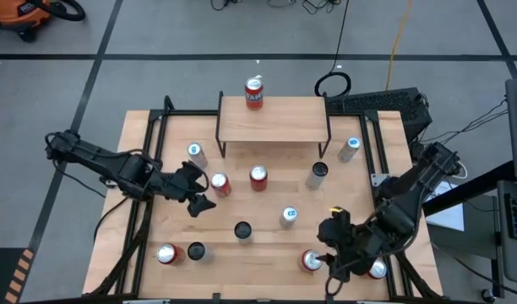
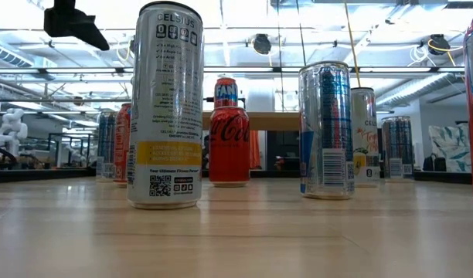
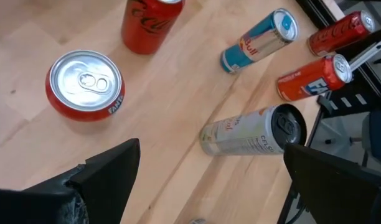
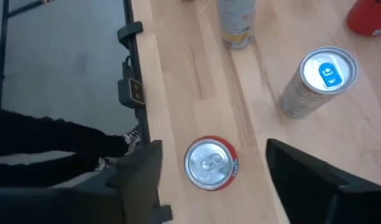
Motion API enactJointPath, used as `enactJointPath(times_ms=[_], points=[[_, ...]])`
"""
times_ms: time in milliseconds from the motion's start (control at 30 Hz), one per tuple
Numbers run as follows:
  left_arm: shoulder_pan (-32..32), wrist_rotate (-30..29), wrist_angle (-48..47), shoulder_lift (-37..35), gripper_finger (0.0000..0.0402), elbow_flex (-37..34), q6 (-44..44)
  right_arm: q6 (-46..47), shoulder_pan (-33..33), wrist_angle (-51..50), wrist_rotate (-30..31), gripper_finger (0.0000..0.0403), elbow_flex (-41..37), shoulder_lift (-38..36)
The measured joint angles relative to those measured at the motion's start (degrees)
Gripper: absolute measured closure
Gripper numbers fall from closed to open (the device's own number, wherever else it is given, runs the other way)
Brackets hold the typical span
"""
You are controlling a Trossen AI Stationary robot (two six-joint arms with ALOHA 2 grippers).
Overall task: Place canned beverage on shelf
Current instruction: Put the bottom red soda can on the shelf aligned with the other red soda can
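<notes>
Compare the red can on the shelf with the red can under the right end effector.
The red can on the shelf stands on the shelf, at its far edge; the red can under the right end effector stands on the table near the front edge. The shelf can has no arm near it; the other sits below the open fingers of the right end effector. Both are upright, red, silver-topped and unopened.

One can (image 1: 254, 93) on shelf (image 1: 274, 127) at table's (image 1: 267, 253) far edge; other cans stand scattered before it.
</notes>
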Motion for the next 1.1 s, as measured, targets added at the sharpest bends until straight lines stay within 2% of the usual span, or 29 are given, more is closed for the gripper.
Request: enactJointPath(times_ms=[100, 233, 633, 867, 1100], points=[[-0.2, -1.3, -0.1, 0.6, 0.0002, 0.0, 0.2, -1.1, 0.6, 0.1, -0.1, 0.0099, 0.0, 0.2], [-0.2, -2.0, -0.3, 1.2, 0.0002, 0.0, 0.9, -3.2, 0.9, 0.0, -0.8, 0.0079, 0.0, 1.7], [-0.1, -5.1, -0.3, 1.7, 0.0002, 0.0, 1.8, -4.8, -0.3, 0.1, -9.3, 0.0061, 0.0, 8.3], [-0.1, -7.9, -0.2, 1.7, 0.0002, 0.0, 0.3, -5.9, -0.6, 0.1, -11.1, 0.0028, 0.0, 12.6], [-0.1, -8.6, -0.1, 1.7, 0.0002, 0.0, -0.2, -6.3, -1.7, 0.6, -11.2, 0.0025, 0.0, 16.2]])
